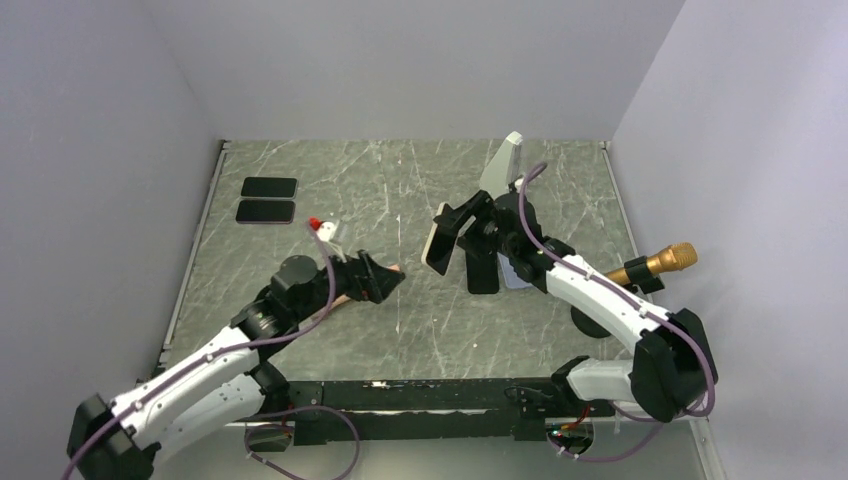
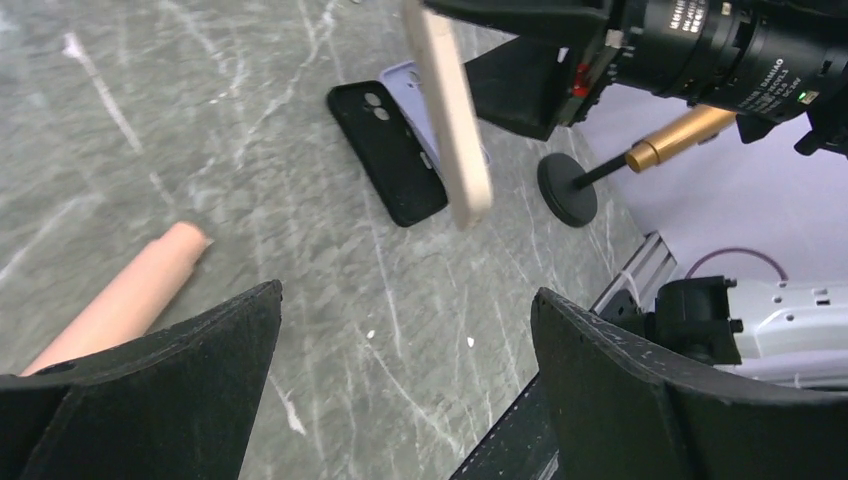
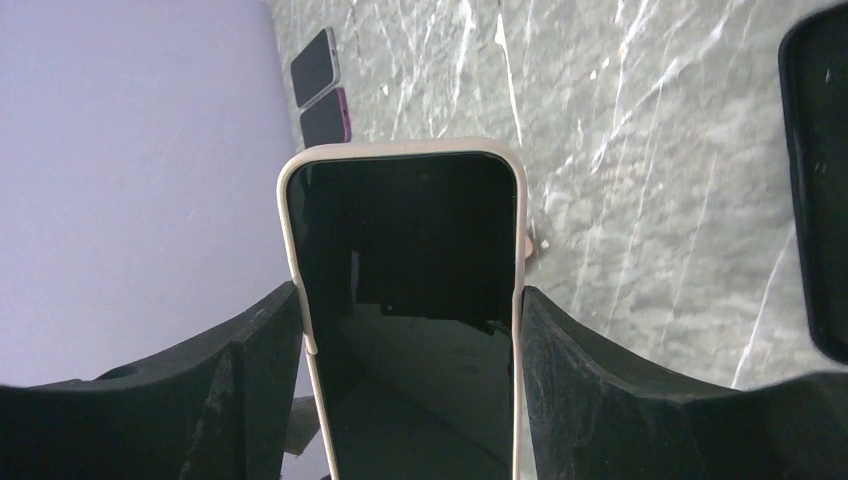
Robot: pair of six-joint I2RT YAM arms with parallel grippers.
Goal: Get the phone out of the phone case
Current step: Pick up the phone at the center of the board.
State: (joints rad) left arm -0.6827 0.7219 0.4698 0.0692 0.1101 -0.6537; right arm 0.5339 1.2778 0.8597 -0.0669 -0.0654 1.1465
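Note:
A phone with a dark screen in a cream case (image 3: pixel 405 300) is held up on edge above the table. My right gripper (image 3: pixel 410 295) is shut on its two long sides. The phone (image 1: pixel 437 250) shows left of the right gripper (image 1: pixel 462 225) in the top view, and edge-on in the left wrist view (image 2: pixel 450 110). My left gripper (image 2: pixel 405 295) is open and empty, well above the table, over a peach rod. In the top view it (image 1: pixel 388 281) is a short way left of the phone and apart from it.
An empty black case (image 1: pixel 483 272) lies beside a lilac case (image 1: pixel 517 277) under the right arm. A peach rod (image 2: pixel 130 290) lies below the left gripper. Two phones (image 1: pixel 269 187) (image 1: pixel 266 211) lie back left. A gold microphone (image 1: pixel 660 262) stands at the right. A white slab (image 1: pixel 503 165) stands behind.

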